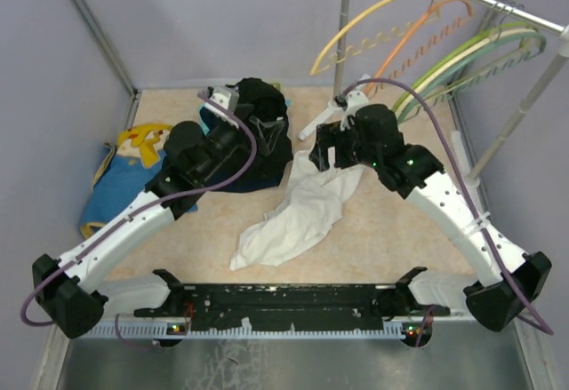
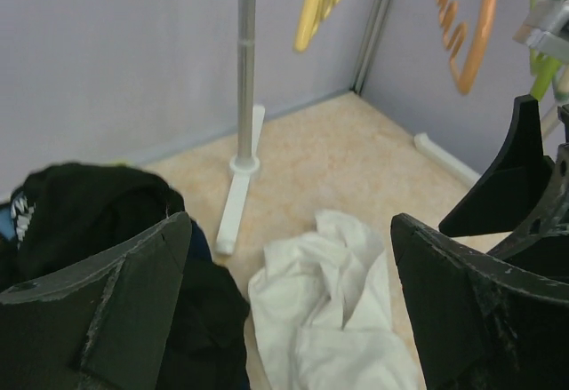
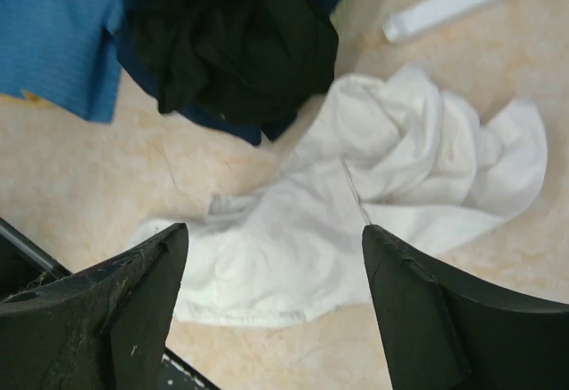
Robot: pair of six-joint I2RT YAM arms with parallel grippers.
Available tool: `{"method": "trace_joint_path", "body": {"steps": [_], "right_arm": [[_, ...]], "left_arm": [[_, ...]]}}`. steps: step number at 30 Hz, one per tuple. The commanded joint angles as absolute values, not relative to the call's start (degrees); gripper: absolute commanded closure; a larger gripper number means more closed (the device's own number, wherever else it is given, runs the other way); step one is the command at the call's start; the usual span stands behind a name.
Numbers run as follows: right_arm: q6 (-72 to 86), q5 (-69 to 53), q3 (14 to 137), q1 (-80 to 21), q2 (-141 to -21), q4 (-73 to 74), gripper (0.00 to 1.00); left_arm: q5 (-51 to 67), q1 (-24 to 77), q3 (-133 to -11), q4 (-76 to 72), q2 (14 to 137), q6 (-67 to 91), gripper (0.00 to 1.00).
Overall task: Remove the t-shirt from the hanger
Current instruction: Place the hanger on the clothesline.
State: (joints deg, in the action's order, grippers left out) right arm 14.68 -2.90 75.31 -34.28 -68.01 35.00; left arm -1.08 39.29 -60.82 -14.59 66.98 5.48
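Observation:
The white t-shirt (image 1: 298, 217) lies crumpled on the table between the two arms, off any hanger. It also shows in the left wrist view (image 2: 329, 319) and the right wrist view (image 3: 356, 212). Several bare hangers hang on the rail at the back right, among them a yellow hanger (image 1: 356, 26) and an orange hanger (image 1: 427, 21). My left gripper (image 1: 262, 132) (image 2: 289, 221) hovers open over the black clothes, holding nothing. My right gripper (image 1: 324, 155) (image 3: 274, 230) is open above the shirt, also with nothing in it.
A pile of black clothes (image 1: 258, 106) (image 3: 231, 43) sits at the back, left of the shirt. A blue and yellow garment (image 1: 124, 172) lies at the left. The rack's pole (image 1: 342, 26) and white foot (image 1: 316, 123) stand behind the shirt. Green hangers (image 1: 471, 61) hang at the right.

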Motion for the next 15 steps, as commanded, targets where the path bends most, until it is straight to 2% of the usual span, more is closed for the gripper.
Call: {"method": "trace_joint_path", "body": {"steps": [1,3,9,15], "right_arm": [[17.09,-0.22,69.25,-35.15,-66.84,34.42,0.19],[18.04,1.53,66.38,-35.16,-68.56,35.34,0.12],[21.74,2.33,57.31,-35.16,-71.28,27.46,0.06],[22.48,3.25,56.19,-35.16,-77.53,22.74,0.04]], "left_arm": [[-3.16,39.64,-55.47,-10.07,62.96,8.74,0.01],[-3.40,39.64,-53.38,-10.08,61.83,9.36,0.01],[-3.50,39.64,-48.33,-10.06,59.15,10.27,0.01],[-3.92,39.64,-45.41,-9.52,56.24,10.46,0.00]]}}
